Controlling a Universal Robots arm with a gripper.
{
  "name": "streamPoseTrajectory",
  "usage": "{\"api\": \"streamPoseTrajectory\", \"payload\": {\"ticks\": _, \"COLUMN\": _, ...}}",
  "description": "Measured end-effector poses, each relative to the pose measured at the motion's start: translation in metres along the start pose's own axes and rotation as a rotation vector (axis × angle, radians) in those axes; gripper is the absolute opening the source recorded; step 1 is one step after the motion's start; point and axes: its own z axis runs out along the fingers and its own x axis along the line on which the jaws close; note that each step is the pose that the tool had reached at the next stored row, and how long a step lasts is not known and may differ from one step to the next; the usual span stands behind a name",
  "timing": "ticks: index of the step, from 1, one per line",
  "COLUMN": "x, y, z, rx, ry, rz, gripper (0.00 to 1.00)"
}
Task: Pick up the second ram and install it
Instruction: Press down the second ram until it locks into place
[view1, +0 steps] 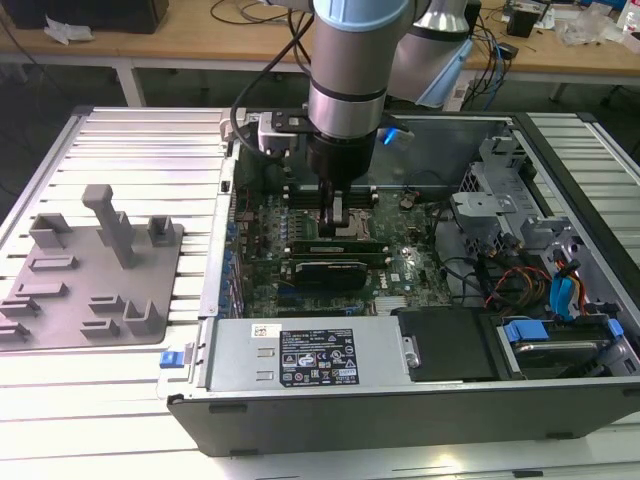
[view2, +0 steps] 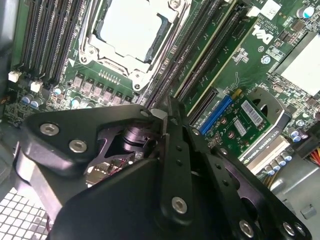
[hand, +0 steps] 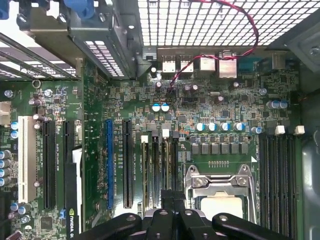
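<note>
My gripper (view1: 337, 222) reaches down into the open computer case, onto the memory slots beside the processor socket (view2: 130, 30). Its two black fingers stand pressed together, shut, with nothing visible between them in both wrist views. In the exterior view a long thin green stick with dark chips, the second ram (view1: 345, 243), lies along a slot right at the fingertips. I cannot tell whether the tips touch it. In the first wrist view the gripper (hand: 173, 196) sits over the dark slots (hand: 155, 165) with white end clips. In the second wrist view the gripper (view2: 167, 117) hides the spot beneath it.
A graphics card (view1: 325, 272) sits just in front of the slots. The power supply (view1: 310, 360) spans the case front. A drive cage and cables (view1: 540, 280) crowd the exterior view's right. A grey fixture tray (view1: 95, 270) lies outside the case on the exterior view's left.
</note>
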Motion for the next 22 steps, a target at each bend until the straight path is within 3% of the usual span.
{"api": "streamPoseTrajectory", "payload": {"ticks": 14, "x": 0.0001, "y": 0.0013, "z": 0.0087, "rx": 0.0000, "ry": 0.0002, "rz": 0.000, "gripper": 0.08}}
{"api": "streamPoseTrajectory", "payload": {"ticks": 22, "x": 0.0004, "y": 0.0019, "z": 0.0186, "rx": -0.0005, "ry": 0.0008, "rz": 0.000, "gripper": 0.08}}
